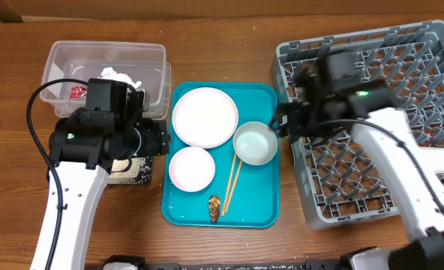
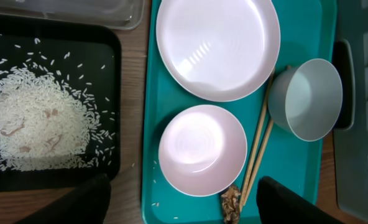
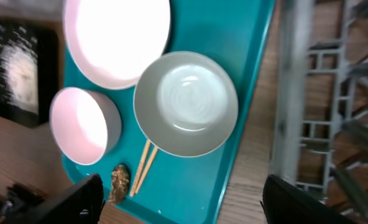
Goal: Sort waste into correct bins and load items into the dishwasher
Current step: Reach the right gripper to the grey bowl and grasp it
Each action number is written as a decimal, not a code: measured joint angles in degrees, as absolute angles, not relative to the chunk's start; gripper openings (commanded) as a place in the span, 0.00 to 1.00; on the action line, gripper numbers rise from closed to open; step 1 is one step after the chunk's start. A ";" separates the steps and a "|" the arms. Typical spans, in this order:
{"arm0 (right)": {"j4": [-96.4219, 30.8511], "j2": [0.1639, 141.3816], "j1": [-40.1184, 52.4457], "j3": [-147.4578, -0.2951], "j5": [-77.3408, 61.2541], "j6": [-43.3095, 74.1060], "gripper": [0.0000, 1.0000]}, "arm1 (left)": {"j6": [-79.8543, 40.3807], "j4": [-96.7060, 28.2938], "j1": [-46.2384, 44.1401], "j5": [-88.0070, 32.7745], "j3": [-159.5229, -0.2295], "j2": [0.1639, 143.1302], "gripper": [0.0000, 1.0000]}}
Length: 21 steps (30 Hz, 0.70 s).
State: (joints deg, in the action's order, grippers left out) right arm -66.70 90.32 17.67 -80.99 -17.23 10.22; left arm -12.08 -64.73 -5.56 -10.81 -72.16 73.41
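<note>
On the teal tray (image 1: 256, 202) lie the white plate (image 1: 205, 116), pinkish bowl (image 1: 191, 168), grey-blue bowl (image 1: 255, 142), chopsticks (image 1: 232, 178) and brown scrap (image 1: 214, 208). The napkin (image 1: 121, 76) and red wrapper (image 1: 77, 91) lie in the clear tub (image 1: 106, 49). Rice (image 2: 35, 124) is heaped on the black tray (image 2: 109, 50). My left gripper (image 2: 184, 193) is open and empty by the teal tray's left edge. My right gripper (image 3: 183, 186) is open and empty above the grey-blue bowl (image 3: 187, 102), by the grey rack (image 1: 334, 187). A white cup lies in the grey rack.
The teal tray's right edge (image 3: 246, 50) lies close to the rack's left wall (image 3: 283, 93). A few rice grains are scattered on the teal tray (image 2: 156, 202). The left arm covers most of the black tray (image 1: 136, 171) from above.
</note>
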 measured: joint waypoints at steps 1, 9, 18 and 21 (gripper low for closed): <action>-66.63 91.39 18.98 -80.99 -16.14 11.18 0.84 | -12.08 -64.77 -5.58 -10.83 -72.16 73.41 0.77; -65.87 102.52 23.94 -80.99 -10.50 19.14 0.79 | -12.10 -64.75 -5.58 -10.83 -72.16 73.41 0.77; -63.33 110.96 25.04 -80.99 -8.93 21.89 0.68 | -12.08 -64.73 -5.58 -10.83 -72.16 73.41 0.77; -63.11 112.97 25.15 -80.99 -8.54 22.41 0.50 | -12.08 -64.75 -5.58 -10.83 -72.16 73.41 0.77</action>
